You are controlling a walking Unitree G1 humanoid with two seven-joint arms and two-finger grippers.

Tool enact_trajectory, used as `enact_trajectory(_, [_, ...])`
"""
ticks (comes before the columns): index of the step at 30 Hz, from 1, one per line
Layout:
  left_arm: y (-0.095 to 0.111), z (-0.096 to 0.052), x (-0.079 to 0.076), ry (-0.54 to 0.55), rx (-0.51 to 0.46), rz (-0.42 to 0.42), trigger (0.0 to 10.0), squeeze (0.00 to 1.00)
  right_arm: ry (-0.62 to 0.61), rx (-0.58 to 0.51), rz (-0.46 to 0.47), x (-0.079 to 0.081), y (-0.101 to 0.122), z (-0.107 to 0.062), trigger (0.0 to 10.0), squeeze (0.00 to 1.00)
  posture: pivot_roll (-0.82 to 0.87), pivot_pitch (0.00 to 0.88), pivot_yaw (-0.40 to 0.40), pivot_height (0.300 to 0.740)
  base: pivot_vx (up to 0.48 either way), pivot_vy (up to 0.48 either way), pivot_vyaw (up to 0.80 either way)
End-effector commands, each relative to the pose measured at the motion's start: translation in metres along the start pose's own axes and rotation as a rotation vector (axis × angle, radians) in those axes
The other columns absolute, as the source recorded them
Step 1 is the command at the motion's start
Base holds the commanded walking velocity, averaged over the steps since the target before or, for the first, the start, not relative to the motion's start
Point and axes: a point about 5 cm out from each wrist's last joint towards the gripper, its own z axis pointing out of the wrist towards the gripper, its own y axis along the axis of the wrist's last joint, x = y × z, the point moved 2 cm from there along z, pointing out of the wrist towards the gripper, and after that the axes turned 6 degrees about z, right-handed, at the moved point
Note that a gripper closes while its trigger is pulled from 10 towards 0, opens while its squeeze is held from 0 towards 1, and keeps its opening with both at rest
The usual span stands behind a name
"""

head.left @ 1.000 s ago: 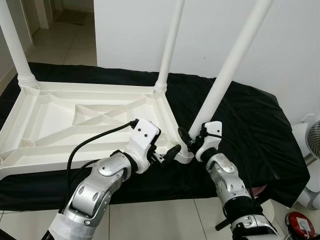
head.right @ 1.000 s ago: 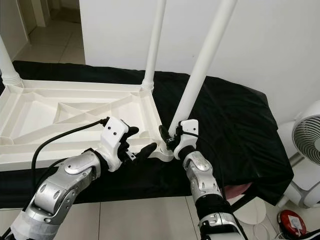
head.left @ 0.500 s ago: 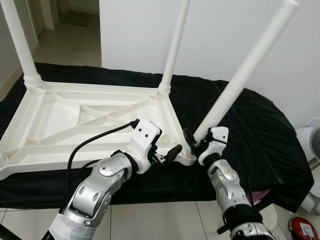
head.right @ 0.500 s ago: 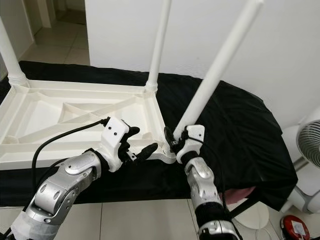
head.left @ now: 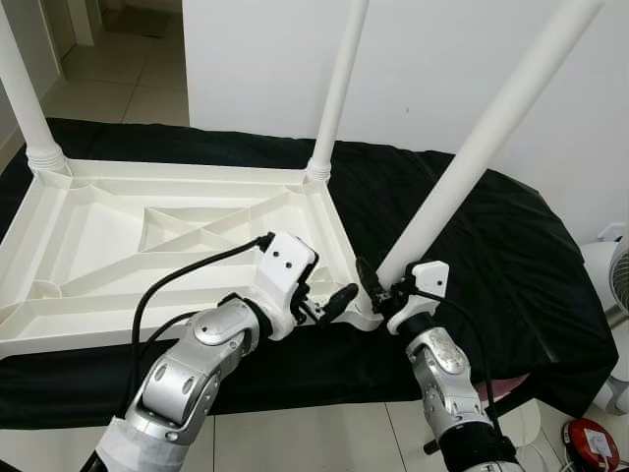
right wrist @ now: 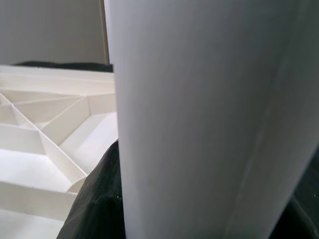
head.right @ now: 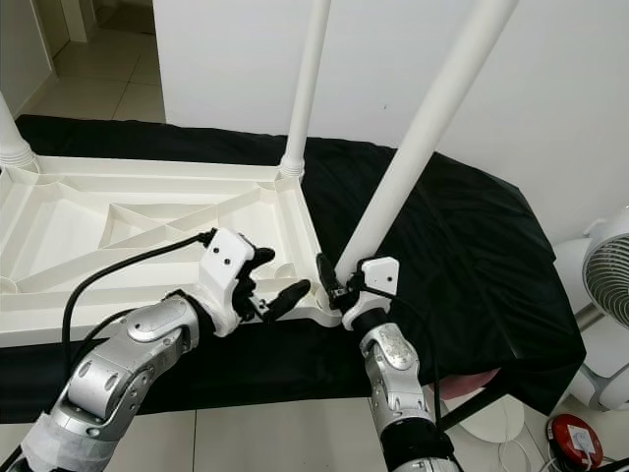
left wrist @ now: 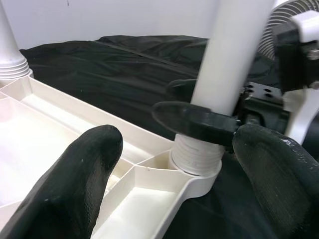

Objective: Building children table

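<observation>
Silver arms reach forward from the near edge, each ending in an end effector with black fingers. The left end effector point(head.left: 332, 303) is released, its fingers spread apart and just beside the near right corner of the tabletop point(head.left: 118, 246), one finger pointing toward the corner socket point(left wrist: 195, 158). The right end effector point(head.left: 378, 288) is clenched around the base of the near leg point(head.left: 486, 138), directly above the threaded end seated in that socket. The near leg is tilted, leaning up and to the right. The white plastic tabletop lies upside down with its ribbed underside up, resting on a black cloth point(head.left: 482, 246) that covers the support beneath. Two further legs stand upright in the far corners: one at the far right corner point(head.left: 337, 84) and one at the far left point(head.left: 22, 93). A fan point(head.right: 604, 280) stands on the floor at far right.
</observation>
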Motion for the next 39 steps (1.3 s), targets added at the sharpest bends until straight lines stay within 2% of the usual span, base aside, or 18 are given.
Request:
enact_trajectory(1, [0.004, 0.002, -0.005, -0.031, -0.008, 0.005, 10.0, 0.00, -0.053, 0.164, 0.007, -0.010, -0.031, -0.014, 10.0, 0.00, 0.05, 0.000, -0.128, 0.740, 0.000, 0.000, 0.00])
enact_trajectory(4, [0.004, 0.003, -0.005, -0.035, -0.009, 0.006, 10.0, 0.00, -0.058, 0.273, -0.022, -0.013, -0.041, -0.011, 10.0, 0.00, 0.04, 0.000, -0.128, 0.740, 0.000, 0.000, 0.00])
enact_trajectory(15, [0.005, 0.003, -0.007, -0.037, -0.012, 0.006, 10.0, 0.00, -0.057, 0.280, 0.016, -0.015, -0.039, -0.005, 10.0, 0.00, 0.04, 0.000, -0.134, 0.740, 0.000, 0.000, 0.00])
enact_trajectory(17, [0.005, 0.002, -0.007, -0.036, -0.012, 0.005, 10.0, 0.00, -0.066, 0.253, 0.055, -0.015, -0.040, -0.009, 10.0, 0.00, 0.05, 0.000, -0.138, 0.740, 0.000, 0.000, 0.00])
enact_trajectory(20, [0.005, 0.001, -0.007, -0.033, -0.010, 0.004, 10.0, 0.00, -0.007, 0.186, -0.060, -0.006, -0.037, -0.018, 10.0, 0.00, 0.05, 0.000, -0.137, 0.740, 0.000, 0.000, 0.00])
enact_trajectory(30, [0.005, 0.001, -0.008, -0.039, -0.010, 0.002, 10.0, 0.00, 0.062, 0.166, -0.128, 0.000, -0.035, -0.022, 10.0, 0.00, 0.04, 0.000, -0.126, 0.740, 0.000, 0.000, 0.00])
enact_trajectory(33, [0.005, 0.002, -0.008, -0.043, -0.010, 0.002, 10.0, 0.00, 0.048, 0.186, -0.084, -0.005, -0.036, -0.022, 10.0, 0.00, 0.04, 0.000, -0.126, 0.740, 0.000, 0.000, 0.00])
enact_trajectory(35, [0.005, 0.002, -0.008, -0.043, -0.011, 0.002, 10.0, 0.00, 0.000, 0.207, -0.013, -0.013, -0.037, -0.021, 10.0, 0.00, 0.04, 0.000, -0.126, 0.740, 0.000, 0.000, 0.00])
enact_trajectory(36, [0.005, 0.002, -0.008, -0.043, -0.011, 0.002, 10.0, 0.00, 0.000, 0.207, -0.013, -0.013, -0.037, -0.021, 10.0, 0.00, 0.04, 0.000, -0.126, 0.740, 0.000, 0.000, 0.00])
enact_trajectory(39, [0.006, 0.003, -0.008, -0.040, -0.013, 0.000, 10.0, 0.00, -0.085, 0.261, 0.030, -0.023, -0.045, -0.020, 10.0, 0.00, 0.04, 0.000, -0.126, 0.740, 0.000, 0.000, 0.00])
